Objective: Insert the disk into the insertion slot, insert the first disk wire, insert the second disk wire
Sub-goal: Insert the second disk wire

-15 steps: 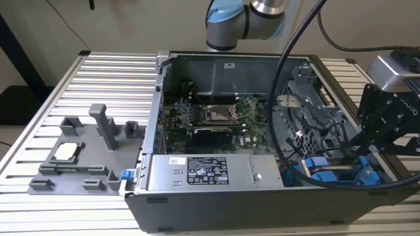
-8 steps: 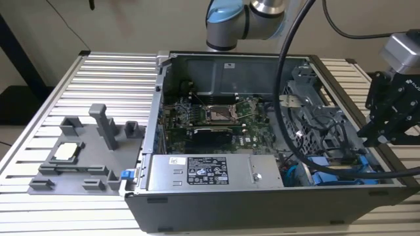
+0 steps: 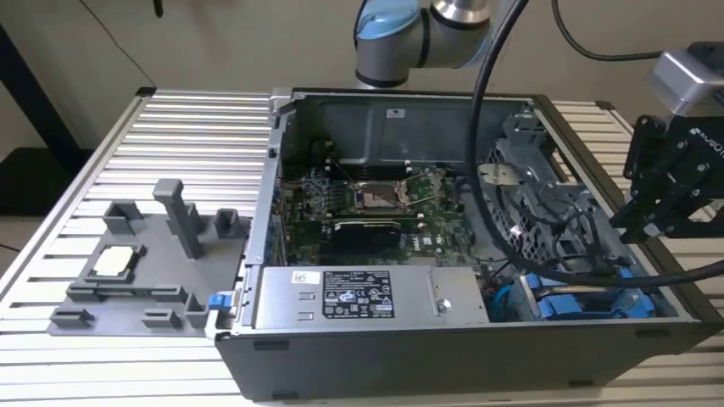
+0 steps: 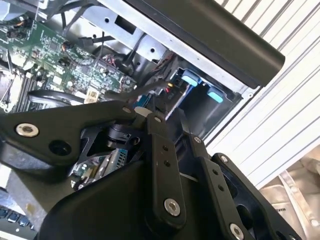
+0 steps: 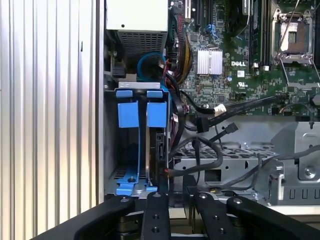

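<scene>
The disk (image 5: 159,146) stands on edge in the insertion slot (image 5: 125,175), at the corner of the open computer case (image 3: 339,356). Its blue frame tabs (image 5: 156,114) face out, beside a second blue frame (image 5: 128,114). In the exterior view the blue frames (image 3: 577,303) sit low at the case's right end. Two black wires lie over the grey cage beside the disk, one with its plug at the disk's end, the other's plug loose. My gripper (image 3: 639,227) hangs above the case's right edge, over the cage, touching nothing. Its black linkage (image 5: 182,220) shows in both wire-side wrist views (image 4: 165,165).
A grey power-supply box (image 3: 368,297) lies along the case's near wall. The green motherboard (image 3: 362,203) fills the middle. A grey fixture tray (image 3: 147,263) with posts sits on the ribbed metal table (image 3: 169,153) at the exterior view's left. Thick arm cables (image 3: 487,127) hang over the case.
</scene>
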`<state>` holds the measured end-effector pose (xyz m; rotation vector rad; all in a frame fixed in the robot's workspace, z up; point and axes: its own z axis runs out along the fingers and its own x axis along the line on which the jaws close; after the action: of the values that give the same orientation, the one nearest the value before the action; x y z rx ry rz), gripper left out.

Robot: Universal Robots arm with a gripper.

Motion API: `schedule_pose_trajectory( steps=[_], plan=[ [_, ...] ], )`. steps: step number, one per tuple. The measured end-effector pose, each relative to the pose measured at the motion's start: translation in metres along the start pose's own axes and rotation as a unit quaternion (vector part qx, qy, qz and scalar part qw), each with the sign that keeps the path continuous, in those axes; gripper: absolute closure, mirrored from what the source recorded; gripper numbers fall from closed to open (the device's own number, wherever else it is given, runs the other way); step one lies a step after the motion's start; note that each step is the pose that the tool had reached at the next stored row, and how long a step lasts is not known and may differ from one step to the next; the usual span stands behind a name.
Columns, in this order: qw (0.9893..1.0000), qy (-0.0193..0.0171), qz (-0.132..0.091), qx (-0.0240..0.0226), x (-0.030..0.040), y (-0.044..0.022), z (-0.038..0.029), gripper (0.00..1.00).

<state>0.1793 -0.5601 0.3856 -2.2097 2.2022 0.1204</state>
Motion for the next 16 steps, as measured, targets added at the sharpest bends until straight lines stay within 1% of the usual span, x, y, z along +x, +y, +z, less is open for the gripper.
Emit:
schedule_pose_trajectory(
  steps=[2,4,7,8,11,14,16],
  plan=[
    [1.0,0.0001,0.0,0.0,-0.0073,0.0,0.0004,0.73],
    [1.0,0.0001,0.0,0.0,-0.012,0.0,0.0008,0.73],
    [1.0,0.0,0.0,0.0,-0.0137,0.0001,0.001,0.73],
    [1.0,0.0,0.0,0.0001,-0.0138,0.0014,0.001,0.73],
    [1.0,0.0001,0.0,0.003,-0.0138,0.0113,0.0014,0.73],
    [1.0,0.0,-0.001,0.0077,-0.0138,0.0224,0.0018,0.73],
    [0.9999,0.0,-0.001,0.0108,-0.0138,0.0277,0.0021,0.73]
  ],
)
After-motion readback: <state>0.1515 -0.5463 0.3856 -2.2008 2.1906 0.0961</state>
